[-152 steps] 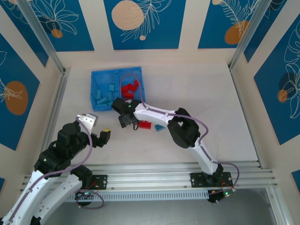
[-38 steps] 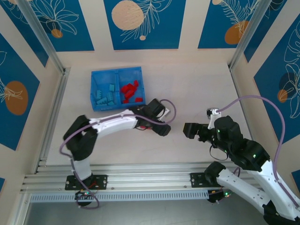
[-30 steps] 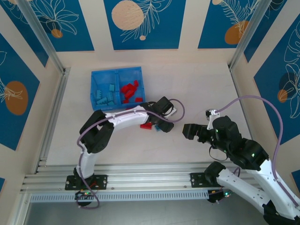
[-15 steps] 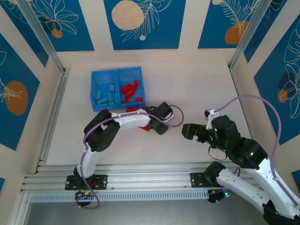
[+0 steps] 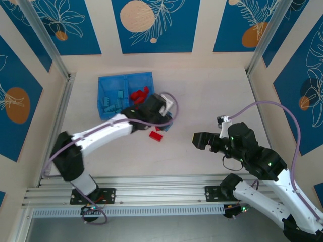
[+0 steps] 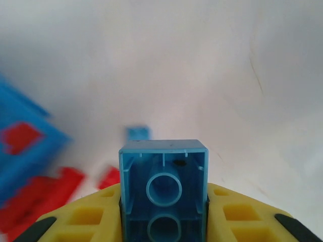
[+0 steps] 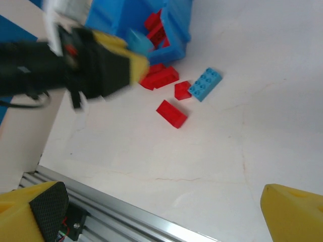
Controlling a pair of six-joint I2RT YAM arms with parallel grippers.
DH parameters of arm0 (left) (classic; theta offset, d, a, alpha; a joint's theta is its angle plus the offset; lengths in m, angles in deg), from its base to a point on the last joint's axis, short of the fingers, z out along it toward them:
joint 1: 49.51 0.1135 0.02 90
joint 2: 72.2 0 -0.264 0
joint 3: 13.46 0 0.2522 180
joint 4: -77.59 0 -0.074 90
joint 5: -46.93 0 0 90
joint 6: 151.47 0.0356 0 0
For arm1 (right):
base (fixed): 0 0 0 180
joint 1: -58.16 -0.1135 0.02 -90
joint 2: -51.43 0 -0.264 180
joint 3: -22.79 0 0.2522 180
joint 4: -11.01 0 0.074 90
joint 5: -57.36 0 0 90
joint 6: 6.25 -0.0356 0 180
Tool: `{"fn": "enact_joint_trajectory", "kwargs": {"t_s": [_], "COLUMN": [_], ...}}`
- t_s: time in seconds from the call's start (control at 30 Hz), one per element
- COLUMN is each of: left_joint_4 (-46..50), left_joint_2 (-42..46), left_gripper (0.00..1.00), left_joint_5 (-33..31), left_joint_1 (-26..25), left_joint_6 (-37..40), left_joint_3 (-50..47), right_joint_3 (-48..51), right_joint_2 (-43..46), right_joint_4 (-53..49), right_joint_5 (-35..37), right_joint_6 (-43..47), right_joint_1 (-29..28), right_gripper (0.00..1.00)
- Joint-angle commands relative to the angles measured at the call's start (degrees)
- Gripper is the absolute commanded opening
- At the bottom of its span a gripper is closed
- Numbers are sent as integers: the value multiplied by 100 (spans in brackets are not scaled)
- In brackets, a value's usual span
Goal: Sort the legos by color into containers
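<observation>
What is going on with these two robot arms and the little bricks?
The left gripper is shut on a light blue brick above the table, near the blue tray, which has blue bricks in one compartment and red ones in the other. Several red bricks and one blue brick lie loose beside it. The right gripper hangs open and empty.

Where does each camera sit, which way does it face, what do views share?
Top external: above, behind the robot, looking down on blue tray; left arm, right arm, left pincer, right pincer show.
Left wrist: on the left arm, looking past its yellow fingers and clamped light blue brick to the table.
Right wrist: on the right arm, facing the tray; own yellow fingers at bottom corners.
Shared: top and right wrist both show the left pincer holding the brick, plus a loose red brick.
</observation>
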Motion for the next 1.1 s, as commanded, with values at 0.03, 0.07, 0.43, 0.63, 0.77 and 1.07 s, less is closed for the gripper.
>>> {"fn": "enact_joint_trajectory", "kwargs": {"t_s": [0.03, 0.07, 0.43, 0.63, 0.77, 1.07], "left_joint_4": [308, 333, 671, 978, 922, -25], "left_joint_2": [393, 346, -1729, -2491, -2438, 274], "left_gripper": [26, 25, 24, 40, 57, 59], "left_joint_5": [-426, -425, -284, -676, -693, 827], "left_joint_1": [1162, 1501, 3400, 3647, 3731, 3365], "left_joint_6": [-93, -80, -510, -735, -737, -1083], "left_joint_3": [192, 250, 1269, 1997, 2089, 214], "right_joint_3": [77, 104, 192, 174, 242, 419], "right_joint_2": [12, 12, 17, 63, 64, -688], "right_joint_4": [320, 325, 160, 8, 87, 757], "right_joint_5": [-252, -250, -397, -457, -467, -457], "right_joint_6": [-88, -106, -297, -389, -449, -316], "right_joint_1": [13, 13, 13, 12, 14, 5], "right_gripper": [100, 99, 99, 100, 100, 100]}}
